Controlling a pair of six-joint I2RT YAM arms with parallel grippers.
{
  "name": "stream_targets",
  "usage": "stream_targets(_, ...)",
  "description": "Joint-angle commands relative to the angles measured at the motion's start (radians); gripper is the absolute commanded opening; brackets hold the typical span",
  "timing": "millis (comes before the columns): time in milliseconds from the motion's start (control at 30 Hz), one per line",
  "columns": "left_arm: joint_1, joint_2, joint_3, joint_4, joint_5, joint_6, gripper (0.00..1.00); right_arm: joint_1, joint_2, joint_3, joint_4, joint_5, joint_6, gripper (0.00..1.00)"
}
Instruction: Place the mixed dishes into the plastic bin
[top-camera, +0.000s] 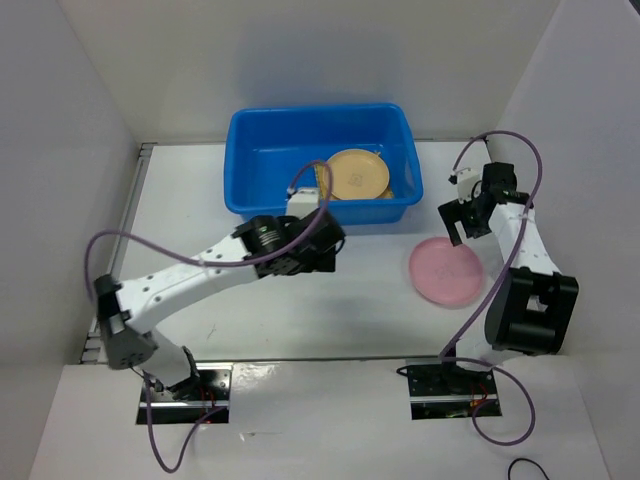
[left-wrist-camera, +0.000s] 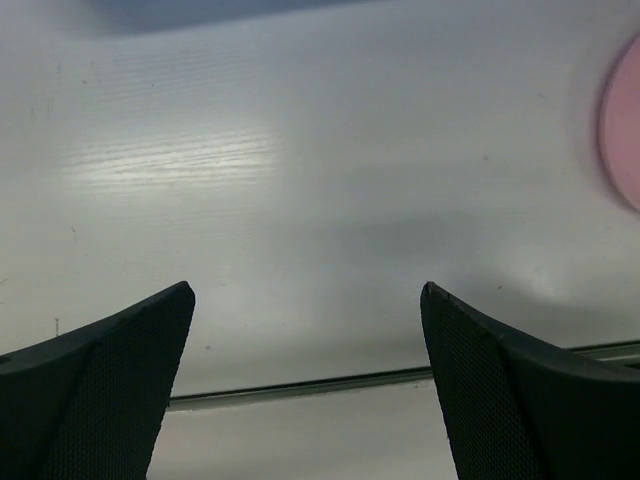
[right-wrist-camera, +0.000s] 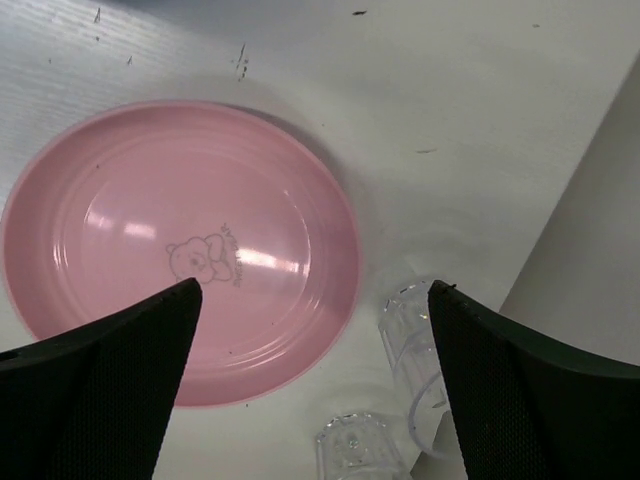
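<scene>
Pink plate (right-wrist-camera: 180, 250) lies flat just before the right gripper (right-wrist-camera: 312, 288), whose jaws, like the left gripper's (left-wrist-camera: 305, 290), stand apart, so pinch its raised rim.

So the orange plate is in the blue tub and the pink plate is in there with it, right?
Not quite. The orange plate does lie in the blue tub, but the pink plate lies outside it, on the table to the tub's right. The top external view shows this.

Glossy pink plate (right-wrist-camera: 180, 250), smooth glossy blue plastic bin (top-camera: 370, 212)
</scene>
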Motion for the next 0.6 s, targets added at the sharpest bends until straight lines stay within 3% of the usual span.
stream_targets(0, 0.032, -0.25, -0.211, 0.2, 0.044, 0.078, 1.0, -0.009, 0.05, 0.083, -0.061, -0.046, -0.112, 0.98)
stream_targets(67, 0.059, -0.35, -0.271, 0.2, 0.044, 0.087, 1.0, -0.009, 0.093, 0.083, -0.05, -0.046, -0.123, 0.98)
stream_targets(567, 0.16, -0.57, -0.463, 0.113, 0.099, 0.147, 1.0, -0.038, 0.34, 0.086, -0.015, -0.106, -0.253, 0.96)
